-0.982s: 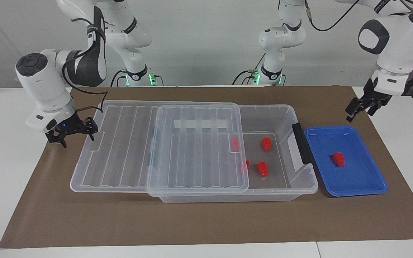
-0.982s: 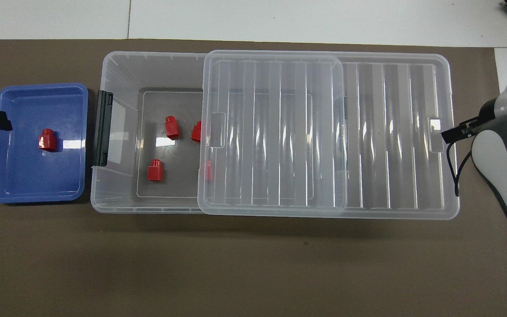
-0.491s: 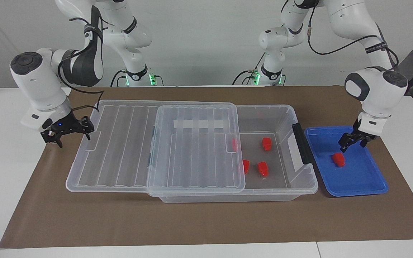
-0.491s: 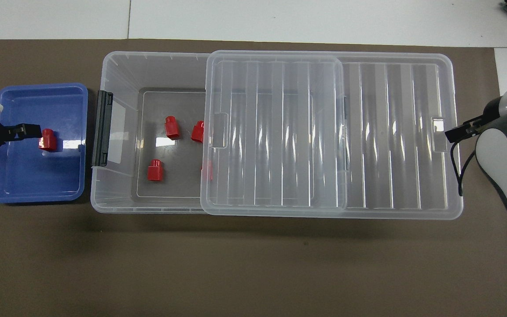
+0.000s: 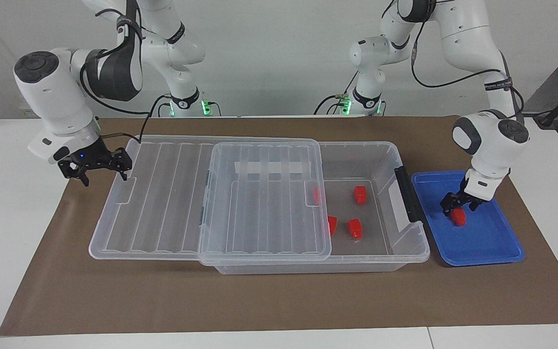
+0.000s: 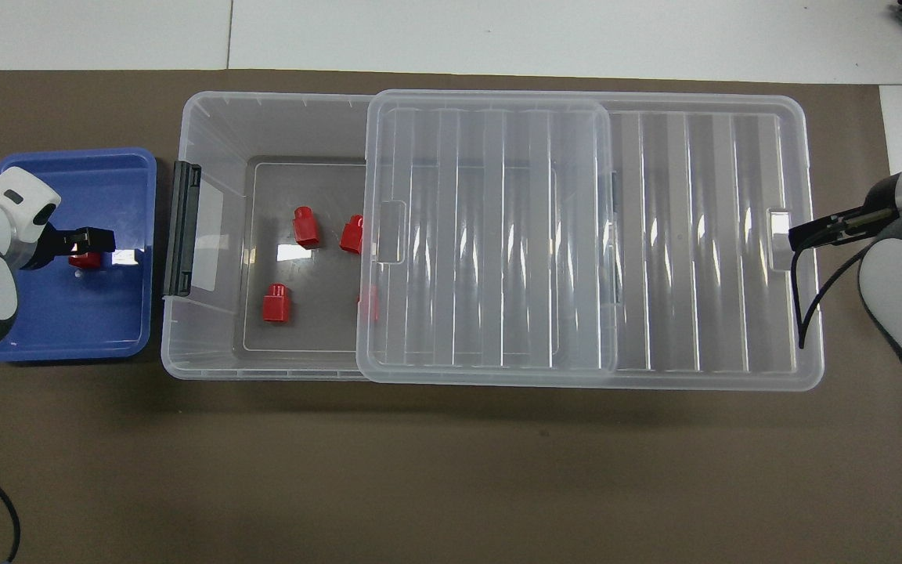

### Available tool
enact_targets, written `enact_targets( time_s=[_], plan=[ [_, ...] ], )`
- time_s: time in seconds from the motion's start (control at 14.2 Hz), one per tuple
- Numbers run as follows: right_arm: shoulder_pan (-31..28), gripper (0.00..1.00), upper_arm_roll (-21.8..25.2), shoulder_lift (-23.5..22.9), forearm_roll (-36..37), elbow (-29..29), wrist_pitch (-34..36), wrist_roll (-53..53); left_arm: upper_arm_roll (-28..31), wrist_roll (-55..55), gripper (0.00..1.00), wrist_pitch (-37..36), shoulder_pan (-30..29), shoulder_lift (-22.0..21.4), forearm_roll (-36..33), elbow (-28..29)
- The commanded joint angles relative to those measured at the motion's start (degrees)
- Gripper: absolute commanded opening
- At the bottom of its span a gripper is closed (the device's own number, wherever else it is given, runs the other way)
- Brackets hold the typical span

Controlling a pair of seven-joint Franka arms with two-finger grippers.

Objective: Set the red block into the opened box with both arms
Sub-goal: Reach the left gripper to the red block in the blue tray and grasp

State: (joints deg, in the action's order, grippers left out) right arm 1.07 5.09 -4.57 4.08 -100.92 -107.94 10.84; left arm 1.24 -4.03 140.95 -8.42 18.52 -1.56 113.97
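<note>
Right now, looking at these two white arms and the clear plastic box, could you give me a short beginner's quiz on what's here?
1. True or false: the ribbed see-through lid covers the whole clear plastic storage box.
2. How many small red blocks lie inside the box?
3. The left gripper is at which thing? A) the shallow blue tray's red block B) the box's black bar C) the lid

Key:
1. False: it is slid toward the right arm's end, where the right gripper waits open.
2. Four, two partly under the lid.
3. A: its open fingers are down at it.
</note>
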Motion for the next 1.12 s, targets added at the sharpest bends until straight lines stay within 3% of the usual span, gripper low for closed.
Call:
enact_targets(
  time_s=[0.0, 0.21, 0.35, 0.42, 0.56, 0.63, 0.7, 0.91, 1.05],
  plan=[
    [-2.29, 0.99, -3.41, 3.50, -0.39, -1.12, 1.77, -8.52, 0.69, -2.29, 1.00, 2.31, 0.16, 0.64, -0.55, 1.16],
    [-3.26, 1.00, -4.56, 4.66, -0.47, 0.02, 3.26, -14.08, 0.69, -6.15, 1.00, 2.66, -0.55, 1.34, -0.55, 1.51],
    [-5.89, 1.00, -8.24, 4.57, -0.74, 3.26, 5.36, -15.93, 0.69, -6.16, 0.97, 3.53, -0.55, 1.61, -0.55, 2.04],
    [-5.81, 1.00, -8.26, 4.57, -0.74, 4.41, 7.20, -16.55, 0.69, -5.99, 0.82, 3.89, -0.55, 1.70, -0.55, 2.22],
    [-5.29, 1.00, -7.73, 6.05, -0.91, 4.51, 9.14, -16.90, 0.69, -5.81, 0.25, 3.28, -0.46, 1.78, -0.55, 2.13],
    [-5.29, 1.00, -7.64, 6.50, -0.91, 4.51, 10.55, -16.82, 0.69, -5.81, 0.06, 2.93, -0.37, 1.78, -0.55, 2.04],
    [-5.11, 1.00, -7.64, 6.85, -0.91, 4.85, 12.04, -16.82, 0.69, -5.81, 0.00, 1.97, -0.20, 1.78, -0.55, 1.78],
    [-3.88, 1.00, -7.03, 6.15, -1.79, 9.24, 17.23, -16.90, 0.69, -5.72, 0.00, -2.68, 0.15, 1.78, -0.46, -0.32],
    [-3.62, 1.00, -6.94, 6.15, -2.76, 9.34, 17.85, -16.82, 0.51, -5.64, 0.00, -9.96, 0.07, 1.61, -0.02, -4.44]
  ],
)
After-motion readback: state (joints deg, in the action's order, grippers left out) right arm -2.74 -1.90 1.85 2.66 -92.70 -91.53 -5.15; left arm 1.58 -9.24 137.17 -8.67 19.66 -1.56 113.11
